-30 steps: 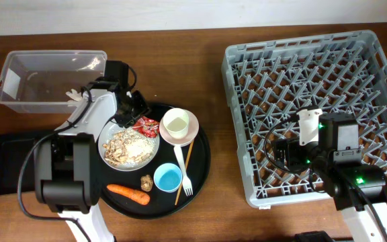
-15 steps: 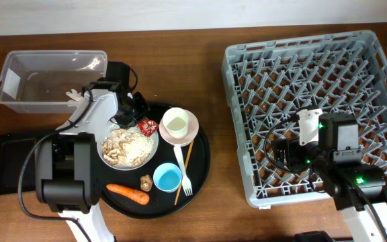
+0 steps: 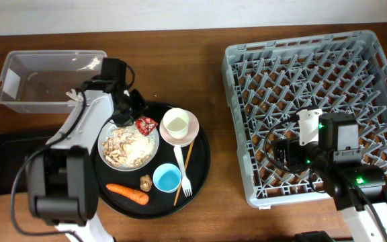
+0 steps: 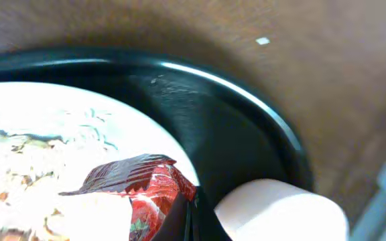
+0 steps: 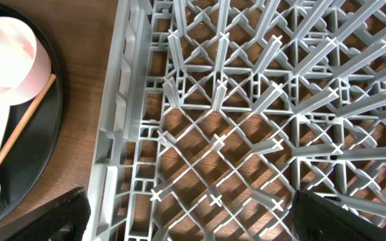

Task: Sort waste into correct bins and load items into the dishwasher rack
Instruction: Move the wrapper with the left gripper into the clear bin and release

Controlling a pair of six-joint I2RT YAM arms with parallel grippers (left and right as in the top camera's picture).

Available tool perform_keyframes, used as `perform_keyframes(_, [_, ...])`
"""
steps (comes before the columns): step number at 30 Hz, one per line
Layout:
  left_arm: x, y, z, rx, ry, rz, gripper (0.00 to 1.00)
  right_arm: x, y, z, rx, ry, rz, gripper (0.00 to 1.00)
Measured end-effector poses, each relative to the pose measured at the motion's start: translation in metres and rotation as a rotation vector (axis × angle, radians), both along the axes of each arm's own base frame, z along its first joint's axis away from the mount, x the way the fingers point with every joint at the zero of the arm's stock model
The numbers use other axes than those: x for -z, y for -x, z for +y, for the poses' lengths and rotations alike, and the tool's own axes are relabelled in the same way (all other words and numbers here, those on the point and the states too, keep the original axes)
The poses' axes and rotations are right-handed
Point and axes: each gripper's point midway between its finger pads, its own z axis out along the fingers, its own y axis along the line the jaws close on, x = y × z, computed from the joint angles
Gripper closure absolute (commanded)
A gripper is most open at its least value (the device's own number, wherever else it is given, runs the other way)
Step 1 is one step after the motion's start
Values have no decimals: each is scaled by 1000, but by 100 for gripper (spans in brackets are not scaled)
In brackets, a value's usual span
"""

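1. The table (image 3: 213, 101) is brown wood, with a white wall (image 3: 180, 13) behind it.
2. The red wrapper (image 3: 146, 124) is held over the edge of the white plate (image 3: 106, 138). The left gripper (image 3: 134, 111) is closed on it.
3. The right gripper (image 5: 193, 217) is wide open over the grey rack (image 3: 314, 67).

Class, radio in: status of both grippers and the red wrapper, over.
Left gripper at red wrapper, holding it. Right gripper open, empty, above dishwasher rack. Wrapper at white plate's rim, pink bowl close beside.
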Motion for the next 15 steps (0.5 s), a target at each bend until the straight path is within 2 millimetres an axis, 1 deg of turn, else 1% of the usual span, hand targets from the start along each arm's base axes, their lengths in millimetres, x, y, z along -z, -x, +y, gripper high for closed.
perform_keyframes(3, [-20,-3,4,2,-21,-56,100,0,0,0,-1,0,0,1])
perform_keyframes(6, [-36,-10,15,19,-76,-114,99,0,0,0,0,1,0,1])
perform_keyframes(9, [-63,-26,33,19,-122,-195,100,0,0,0,0,1,-1,1])
perform_keyframes(11, [-77,-35,45,0,-135,-236,99,0,0,0,0,1,0,1])
perform_keyframes(13, [-88,-42,60,-28,-146,-267,100,0,0,0,0,0,0,1])
perform_keyframes(15, [-93,-45,75,-59,-158,-286,99,0,0,0,0,0,0,1])
